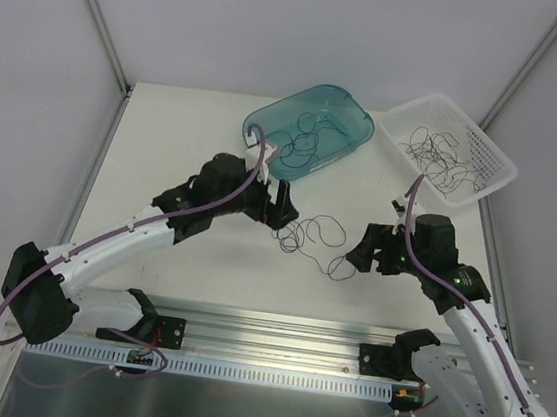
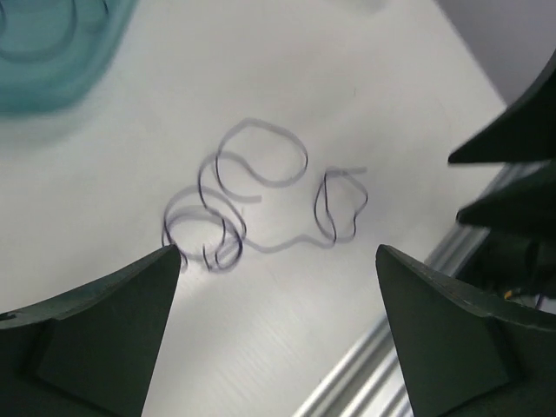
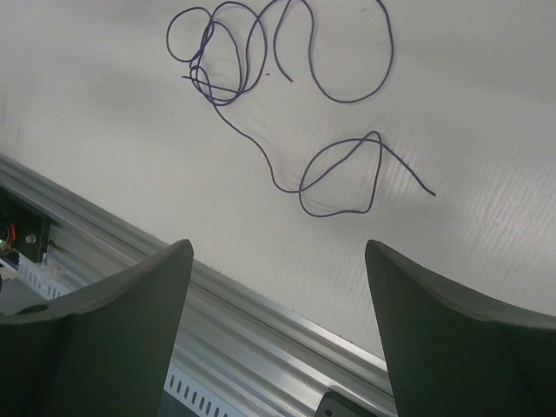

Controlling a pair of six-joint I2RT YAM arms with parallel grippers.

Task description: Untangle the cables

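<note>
A small tangle of thin dark purple cables (image 1: 310, 237) lies on the white table between my two grippers. My left gripper (image 1: 281, 207) hovers just left of it, open and empty. In the left wrist view the curly loops (image 2: 234, 228) lie ahead of the open gripper (image 2: 276, 249), near its left fingertip. My right gripper (image 1: 358, 258) stands open to the right of the tangle. In the right wrist view the knot (image 3: 217, 87) and a trailing loop (image 3: 339, 152) lie beyond the open gripper (image 3: 278, 243).
A teal bin (image 1: 355, 112) at the back holds loose cables (image 1: 307, 136). A white mesh basket (image 1: 494, 168) at the back right holds more strands (image 1: 440, 157). An aluminium rail (image 1: 273, 344) runs along the near table edge.
</note>
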